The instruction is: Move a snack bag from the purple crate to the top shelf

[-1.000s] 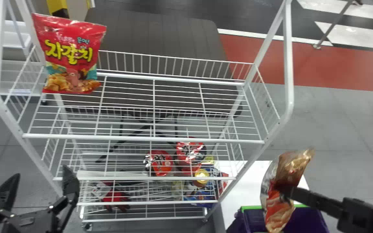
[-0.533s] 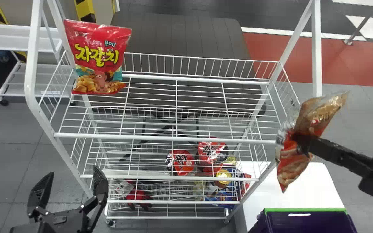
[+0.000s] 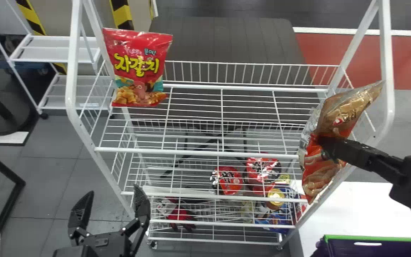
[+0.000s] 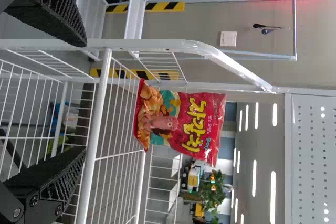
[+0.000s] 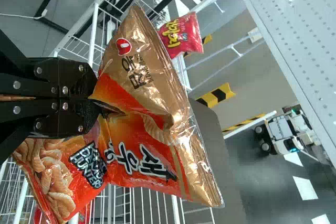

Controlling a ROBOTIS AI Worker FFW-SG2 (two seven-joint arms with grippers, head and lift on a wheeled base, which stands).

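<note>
With right fingers (image 5: 86,97) pinched together, held the snack bag (image 3: 339,116) for placing; needed guiding leftward of them onto the top shelf (image 3: 198,152).

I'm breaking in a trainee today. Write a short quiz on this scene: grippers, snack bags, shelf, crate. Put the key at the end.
1. True or false: the right gripper holds the orange-and-gold snack bag, and the left gripper is open with nothing between its fingers.

2. Where on the top shelf does the red snack bag stand, from the robot's side?
a) at the right end
b) in the middle
c) at the left end

3. Fill in the blank: the rim of the purple crate is ____.

Key: 1. true; 2. c; 3. green
</note>
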